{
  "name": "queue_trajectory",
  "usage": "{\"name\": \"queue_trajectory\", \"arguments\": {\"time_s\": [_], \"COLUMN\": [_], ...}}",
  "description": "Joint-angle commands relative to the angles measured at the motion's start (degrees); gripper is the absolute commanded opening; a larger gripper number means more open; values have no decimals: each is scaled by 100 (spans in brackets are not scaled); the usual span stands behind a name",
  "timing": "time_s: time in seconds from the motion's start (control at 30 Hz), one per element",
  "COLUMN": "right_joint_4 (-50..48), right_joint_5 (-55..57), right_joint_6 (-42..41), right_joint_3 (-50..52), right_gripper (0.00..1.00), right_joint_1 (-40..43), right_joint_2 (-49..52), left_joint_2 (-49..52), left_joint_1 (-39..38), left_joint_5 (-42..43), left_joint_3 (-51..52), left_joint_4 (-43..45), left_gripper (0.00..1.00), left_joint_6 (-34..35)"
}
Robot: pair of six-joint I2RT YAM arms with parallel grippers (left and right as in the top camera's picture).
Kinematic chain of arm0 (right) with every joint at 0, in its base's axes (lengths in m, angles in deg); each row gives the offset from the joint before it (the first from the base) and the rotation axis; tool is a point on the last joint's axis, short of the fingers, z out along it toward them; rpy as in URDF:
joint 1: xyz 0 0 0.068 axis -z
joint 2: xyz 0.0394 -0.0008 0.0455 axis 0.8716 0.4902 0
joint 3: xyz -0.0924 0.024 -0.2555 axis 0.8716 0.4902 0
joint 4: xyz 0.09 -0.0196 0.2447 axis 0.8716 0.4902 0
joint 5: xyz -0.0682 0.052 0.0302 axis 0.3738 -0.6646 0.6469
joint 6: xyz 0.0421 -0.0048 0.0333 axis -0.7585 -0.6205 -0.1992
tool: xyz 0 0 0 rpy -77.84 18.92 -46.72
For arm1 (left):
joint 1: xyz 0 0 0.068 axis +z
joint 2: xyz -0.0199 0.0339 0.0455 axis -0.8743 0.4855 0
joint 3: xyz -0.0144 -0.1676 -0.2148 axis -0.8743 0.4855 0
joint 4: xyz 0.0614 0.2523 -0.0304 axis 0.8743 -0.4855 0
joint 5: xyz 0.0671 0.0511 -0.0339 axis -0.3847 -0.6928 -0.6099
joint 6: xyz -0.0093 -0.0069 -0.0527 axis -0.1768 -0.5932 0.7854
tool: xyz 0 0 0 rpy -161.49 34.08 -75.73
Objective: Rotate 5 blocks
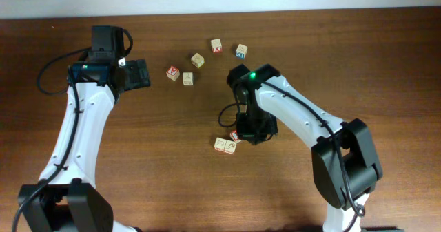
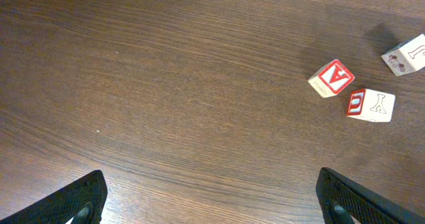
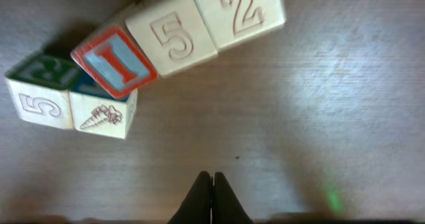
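Dark wood-grain table spreads under both my arms. My right gripper is pinched fully together with nothing between the fingers, and it hangs over bare wood near a cluster of alphabet cubes. Ahead of it, the block marked 2 and the block marked 5 touch side by side in a slanted row. The red-framed I block sits tilted against that 5, its corner overlapping the cone-picture block; I cannot tell whether it rests on it. The green-sided block, with a 5 on its top, touches the cone-picture block. From overhead, this cluster lies just beside my right wrist and is partly hidden by it.

My left gripper stands spread wide and holds nothing, well apart from the cluster, toward the far left of the table. Off to its side lies a red-framed A block, just beside a block with a red-framed U side, with a third pale block near them. Farther along the far side sit the red-printed cube and the blue-printed cube, near one another.
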Motion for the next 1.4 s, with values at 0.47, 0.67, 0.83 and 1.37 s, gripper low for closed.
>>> {"name": "queue_trajectory", "arguments": {"time_s": [0.47, 0.67, 0.83, 1.37], "right_joint_4": [-2076, -2205, -2472, -2702], "right_joint_5": [-28, 1001, 673, 509], "right_joint_6": [153, 608, 911, 1484], "right_joint_3": [848, -116, -81, -85], "right_gripper": [4, 4, 4, 5], "right_joint_1": [-817, 282, 304, 28], "right_joint_2": [-9, -74, 636, 632], "left_joint_2": [-15, -17, -17, -17], "left_joint_1": [9, 9, 9, 9], "left_joint_5": [-42, -42, -42, -42], "left_joint_3": [-81, -81, -81, -83], "left_joint_4": [-9, -9, -9, -11], "left_gripper": [99, 99, 99, 99], "left_joint_6": [74, 74, 74, 74]}}
